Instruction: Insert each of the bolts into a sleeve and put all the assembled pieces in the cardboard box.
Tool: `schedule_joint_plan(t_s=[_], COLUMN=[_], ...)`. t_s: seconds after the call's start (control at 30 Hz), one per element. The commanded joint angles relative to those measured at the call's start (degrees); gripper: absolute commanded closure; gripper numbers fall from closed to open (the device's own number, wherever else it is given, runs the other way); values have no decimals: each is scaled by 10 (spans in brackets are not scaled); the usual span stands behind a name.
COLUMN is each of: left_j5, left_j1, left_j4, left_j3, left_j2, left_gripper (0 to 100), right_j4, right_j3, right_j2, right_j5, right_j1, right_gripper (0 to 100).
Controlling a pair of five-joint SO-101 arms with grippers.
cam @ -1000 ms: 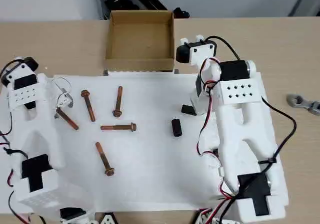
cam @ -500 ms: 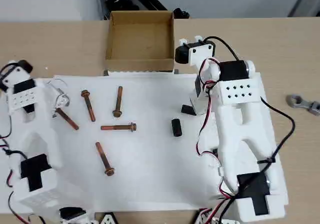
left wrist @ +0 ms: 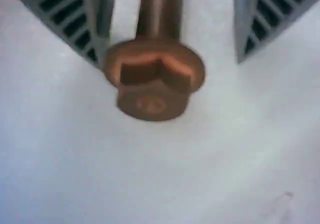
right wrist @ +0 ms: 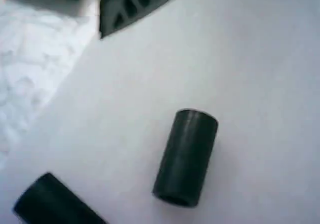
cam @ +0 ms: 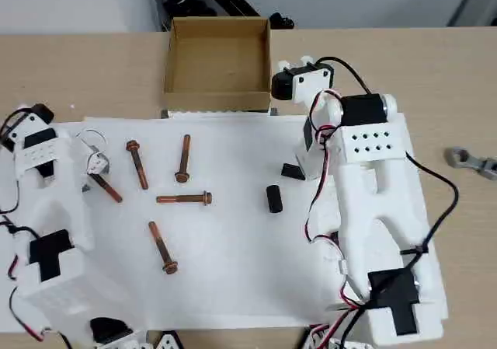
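Several copper bolts lie on the white mat. The leftmost bolt lies between the fingers of my open left gripper. In the left wrist view its hex head sits on the mat between the spread grey fingers, with no contact that I can see. Other bolts lie mid-mat. Two black sleeves lie near my right gripper. In the right wrist view one sleeve lies on its side, apart from the other. The cardboard box stands open beyond the mat.
A metal wrench lies on the wooden table at the far right. Dark equipment sits behind the box. The white bodies of both arms flank the mat's left and right sides.
My left arm has shifted left and its gripper has settled lower over the leftmost bolt's head end. The right arm, sleeves and other bolts have not moved.
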Motion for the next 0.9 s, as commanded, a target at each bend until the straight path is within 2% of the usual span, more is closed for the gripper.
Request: schedule_joint_plan(t_s=[0.0, 0.07, 0.17, 0.37, 0.5, 0.7, 0.87], left_j5=[5, 3, 1, 1, -14, -47, -84], left_j1=[-3, -3, -3, -1, 25, 78, 84], left_j4=[-10, -9, -9, -6, 26, 63, 102], left_j3=[-15, -15, -15, -14, -27, -25, -19], left_j2=[14, 17, 19, 15, -12, -183, -318], left_gripper=[842, 860, 997, 993, 993, 993, 993], right_j4=[3, 3, 3, 3, 10, 10, -15], right_j3=[-26, -26, -25, -25, -23, 20, 88], right_j2=[-6, -6, -6, -6, -1, 0, 0], right_j5=[5, 5, 5, 5, 4, -32, -68], right_j1=[1, 1, 1, 1, -1, -15, -62], right_gripper=[790, 790, 790, 790, 790, 790, 787])
